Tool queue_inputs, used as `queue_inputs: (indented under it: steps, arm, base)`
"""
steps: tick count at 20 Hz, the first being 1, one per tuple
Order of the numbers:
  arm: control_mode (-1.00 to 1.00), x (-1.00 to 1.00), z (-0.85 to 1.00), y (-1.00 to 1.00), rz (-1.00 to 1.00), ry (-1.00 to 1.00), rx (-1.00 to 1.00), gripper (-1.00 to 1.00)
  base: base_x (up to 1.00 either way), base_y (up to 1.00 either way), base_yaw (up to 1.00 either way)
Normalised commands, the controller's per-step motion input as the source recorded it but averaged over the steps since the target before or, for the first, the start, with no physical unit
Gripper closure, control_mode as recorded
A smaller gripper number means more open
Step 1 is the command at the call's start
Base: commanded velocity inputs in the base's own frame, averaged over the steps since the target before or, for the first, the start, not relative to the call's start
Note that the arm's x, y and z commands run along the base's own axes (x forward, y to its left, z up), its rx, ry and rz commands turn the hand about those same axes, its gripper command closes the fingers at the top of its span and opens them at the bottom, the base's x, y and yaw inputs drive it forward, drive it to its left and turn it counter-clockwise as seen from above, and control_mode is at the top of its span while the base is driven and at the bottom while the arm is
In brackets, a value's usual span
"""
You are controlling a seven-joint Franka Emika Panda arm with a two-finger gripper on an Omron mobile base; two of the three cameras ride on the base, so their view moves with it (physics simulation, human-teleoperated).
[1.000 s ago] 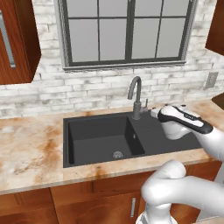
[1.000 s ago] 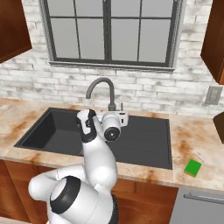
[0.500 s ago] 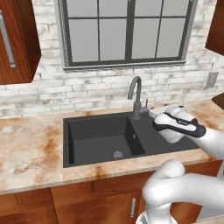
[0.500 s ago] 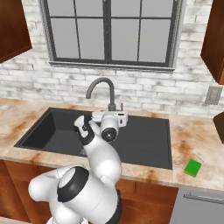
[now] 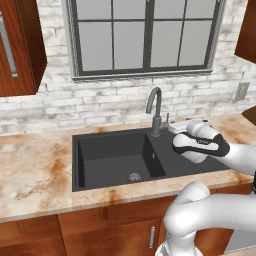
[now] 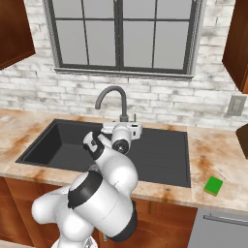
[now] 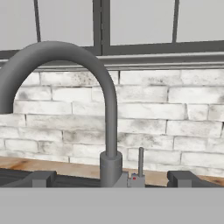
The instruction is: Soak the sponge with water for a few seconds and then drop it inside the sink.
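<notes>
The gripper [image 7: 112, 177], jaws spread and empty, faces the faucet [image 7: 107, 113] and brick wall [image 7: 175, 118]; the sink [image 6: 160, 150] lies beneath, the sponge [image 6: 213, 185] far right on the marbled counter [image 6: 218, 150].

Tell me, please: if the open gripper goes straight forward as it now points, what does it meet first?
Probably the dark grey curved metal faucet: its base and thin lever stand between the gripper fingertips' line, though depth is unclear.

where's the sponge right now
In the right base view, the sponge lies flat on the counter to the right of the sink, near the front edge, apart from the basin.
</notes>
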Motion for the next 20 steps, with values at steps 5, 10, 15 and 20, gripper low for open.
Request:
queue_inputs:
  steps: [5, 10, 15, 20]
  arm:
    - [-1.0, 0.2, -0.13, -0.16, 0.0, 0.0, 0.0, -1.0]
    - [-1.0, 0.19, -0.13, -0.14, 0.0, 0.0, 0.0, -1.0]
    - [-1.0, 0.12, -0.08, -0.01, 0.0, 0.0, 0.01, -1.0]
    - [-1.0, 0.17, -0.2, 0.0, 0.0, 0.0, 0.0, -1.0]
  base:
    - [0.0, 0.0, 0.0]
    - [0.0, 0.0, 0.0]
    - [0.0, 0.0, 0.0]
    - [0.0, 0.0, 0.0]
